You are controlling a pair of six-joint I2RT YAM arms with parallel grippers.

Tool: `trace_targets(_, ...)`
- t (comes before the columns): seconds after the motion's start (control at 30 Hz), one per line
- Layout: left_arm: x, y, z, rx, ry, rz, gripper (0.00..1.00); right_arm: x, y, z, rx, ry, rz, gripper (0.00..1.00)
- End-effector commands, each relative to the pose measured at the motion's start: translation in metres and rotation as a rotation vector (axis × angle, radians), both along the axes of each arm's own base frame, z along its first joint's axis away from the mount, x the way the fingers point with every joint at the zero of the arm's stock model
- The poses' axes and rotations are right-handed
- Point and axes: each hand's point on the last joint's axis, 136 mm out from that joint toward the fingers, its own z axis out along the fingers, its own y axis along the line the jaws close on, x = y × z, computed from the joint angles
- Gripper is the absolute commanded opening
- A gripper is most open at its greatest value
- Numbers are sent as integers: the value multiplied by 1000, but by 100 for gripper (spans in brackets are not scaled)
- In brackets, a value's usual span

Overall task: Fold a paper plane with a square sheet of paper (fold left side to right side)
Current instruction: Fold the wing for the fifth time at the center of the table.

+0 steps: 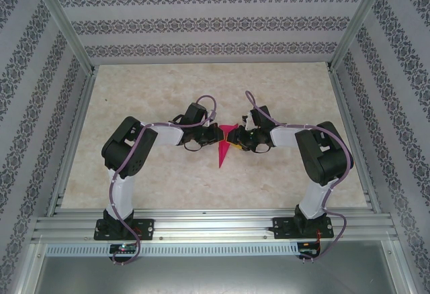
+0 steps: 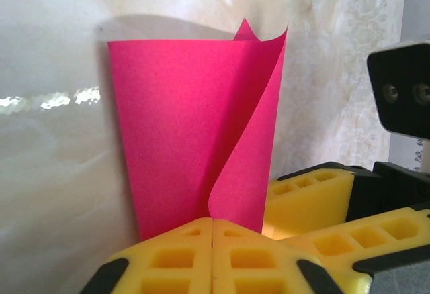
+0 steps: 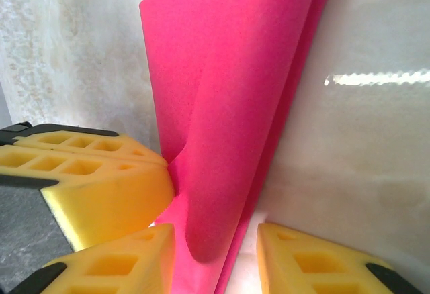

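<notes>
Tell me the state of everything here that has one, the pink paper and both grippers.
Pink paper: folded into a narrow tapered shape, its top flap curling up, not pressed flat.
Left gripper: shut, pinching the paper.
Right gripper: open, one finger on either side of the paper, not clamped.

The top camera sits high above and behind the arm bases (image 1: 124,229), tilted down over the whole table (image 1: 168,186), the paper (image 1: 225,148) small at its centre. The left wrist camera looks along the left end effector (image 2: 212,240) at the paper from very close. The right wrist camera does likewise past the right end effector (image 3: 215,257), from the paper's opposite side. All three share the paper.
</notes>
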Motion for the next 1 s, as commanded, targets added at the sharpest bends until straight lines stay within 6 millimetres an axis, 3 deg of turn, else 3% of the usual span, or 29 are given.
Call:
trace_targets(0.0,9,3,10,6,-33,7,4,-1,1,-14,-25,13,14,38)
trace_targets(0.97,14,15,3,41,-46,31,2,-2,1,-12,-24,5,24,40)
